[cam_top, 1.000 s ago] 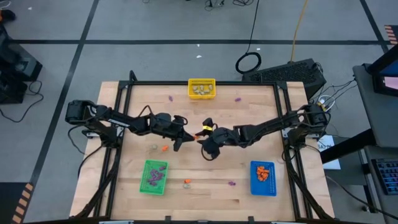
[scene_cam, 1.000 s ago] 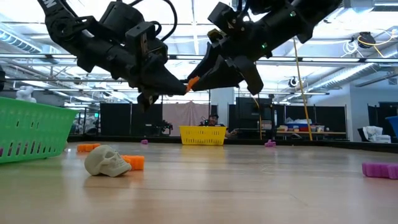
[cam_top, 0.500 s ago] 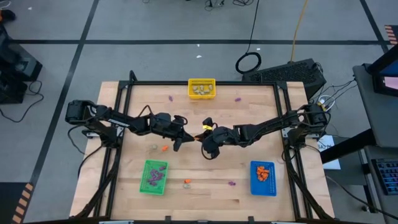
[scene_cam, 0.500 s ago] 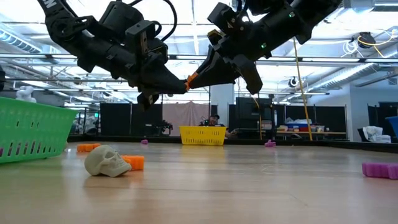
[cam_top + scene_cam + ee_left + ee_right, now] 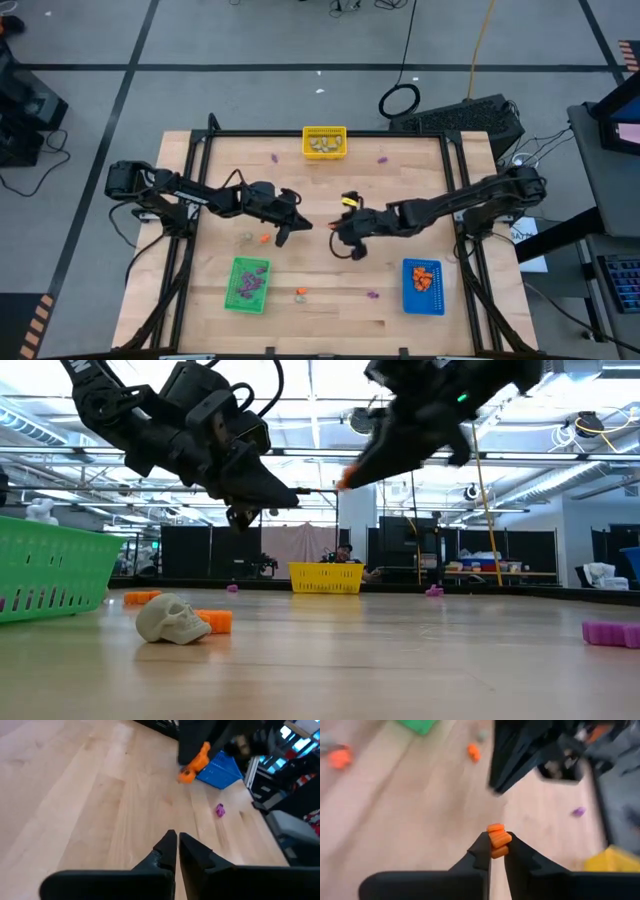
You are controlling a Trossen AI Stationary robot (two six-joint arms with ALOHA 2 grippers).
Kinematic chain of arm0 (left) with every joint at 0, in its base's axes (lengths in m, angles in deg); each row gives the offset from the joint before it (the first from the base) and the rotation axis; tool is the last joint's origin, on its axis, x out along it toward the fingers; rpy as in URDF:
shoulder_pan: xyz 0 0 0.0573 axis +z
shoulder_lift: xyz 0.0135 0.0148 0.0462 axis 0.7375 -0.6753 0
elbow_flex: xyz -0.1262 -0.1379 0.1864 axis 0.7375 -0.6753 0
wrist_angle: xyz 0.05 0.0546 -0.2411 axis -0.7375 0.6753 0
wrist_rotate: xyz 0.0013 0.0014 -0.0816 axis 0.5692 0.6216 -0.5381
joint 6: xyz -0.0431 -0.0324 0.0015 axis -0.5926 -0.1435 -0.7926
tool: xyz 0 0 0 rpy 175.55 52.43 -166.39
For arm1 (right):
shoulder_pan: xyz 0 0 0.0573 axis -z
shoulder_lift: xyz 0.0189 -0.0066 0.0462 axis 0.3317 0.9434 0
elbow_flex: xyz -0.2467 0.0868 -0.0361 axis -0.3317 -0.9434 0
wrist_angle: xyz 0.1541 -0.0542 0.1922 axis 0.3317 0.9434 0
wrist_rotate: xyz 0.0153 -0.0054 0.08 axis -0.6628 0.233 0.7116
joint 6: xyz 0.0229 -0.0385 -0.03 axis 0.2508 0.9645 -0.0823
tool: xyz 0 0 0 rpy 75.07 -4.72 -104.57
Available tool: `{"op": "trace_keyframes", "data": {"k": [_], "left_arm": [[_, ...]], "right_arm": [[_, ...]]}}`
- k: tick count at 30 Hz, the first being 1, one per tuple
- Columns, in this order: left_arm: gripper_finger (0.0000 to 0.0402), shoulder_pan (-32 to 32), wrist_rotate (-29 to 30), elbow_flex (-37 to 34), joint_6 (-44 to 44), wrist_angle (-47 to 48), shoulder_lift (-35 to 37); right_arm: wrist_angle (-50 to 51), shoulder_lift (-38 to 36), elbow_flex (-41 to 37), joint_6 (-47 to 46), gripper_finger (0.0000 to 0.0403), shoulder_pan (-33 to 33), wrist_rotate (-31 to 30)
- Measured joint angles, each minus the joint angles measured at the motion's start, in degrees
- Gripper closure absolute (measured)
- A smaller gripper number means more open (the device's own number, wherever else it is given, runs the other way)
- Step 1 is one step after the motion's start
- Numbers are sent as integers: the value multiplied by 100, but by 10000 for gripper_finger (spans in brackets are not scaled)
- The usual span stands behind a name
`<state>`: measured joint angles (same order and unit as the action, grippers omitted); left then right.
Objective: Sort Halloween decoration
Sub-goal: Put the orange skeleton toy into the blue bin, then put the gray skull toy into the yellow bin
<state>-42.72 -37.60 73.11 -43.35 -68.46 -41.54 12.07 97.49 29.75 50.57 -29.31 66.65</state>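
The left gripper [image 5: 300, 222] hangs mid-table where it was, fingers pressed together on nothing. A second ago the orange trinket [image 5: 497, 840] sat between both grippers' tips; now the right gripper [image 5: 340, 233] has pulled away rightward with it, jaws clamped on it above the table [image 5: 390, 180]. A pale skull [image 5: 172, 619] still lies on the wood.

The left gripper [image 5: 177, 846] hangs above the wooden table [image 5: 75, 805], fingers together. Farther off, the right gripper [image 5: 197, 757] pinches an orange trinket [image 5: 194, 764] beside a blue bin [image 5: 222, 767]; a purple trinket [image 5: 220, 810] lies nearby.
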Motion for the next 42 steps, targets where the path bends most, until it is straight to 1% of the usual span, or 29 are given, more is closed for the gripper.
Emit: {"op": "trace_keyframes", "data": {"k": [3,4,7,10,12,15,17,19,24,28,30,33,39,42], "left_arm": [[368,0,23,0,239,15,0],[362,-1,24,0,349,31,0],[349,-7,-84,0,683,150,0],[349,-7,-86,0,816,223,0],[351,-7,-80,0,820,225,0],[356,-18,-72,0,820,230,0],[360,-36,-69,0,837,230,0],[362,-56,-68,0,853,230,0],[364,-79,-66,0,870,230,0],[364,-79,-63,0,870,232,0],[364,-76,-63,0,870,232,0],[364,-76,-61,0,870,251,0],[364,-85,-55,0,1118,382,0],[364,-85,-48,0,1171,372,2]], "right_arm": [[1036,-353,0,-1016,383,-275,57],[1482,-488,0,-1468,383,-376,194],[2749,-885,0,-3106,384,-730,811],[3719,-1123,0,-4703,383,-1059,1438],[4324,-1210,0,-5463,381,-1223,1731],[5019,-1221,0,-6189,381,-1384,2277],[5266,-1214,0,-6503,383,-1479,2520],[5298,-1222,-45,-6765,383,-1557,2756],[4913,-1149,-548,-7301,384,-1650,3288],[4746,-1001,-839,-7327,383,-1674,3323],[4737,-969,-878,-7343,377,-1676,3184],[4726,-913,-881,-7453,351,-1674,3099],[4776,-913,-869,-7538,274,-1674,3207],[5095,-913,-705,-7462,255,-1674,3190]]}}
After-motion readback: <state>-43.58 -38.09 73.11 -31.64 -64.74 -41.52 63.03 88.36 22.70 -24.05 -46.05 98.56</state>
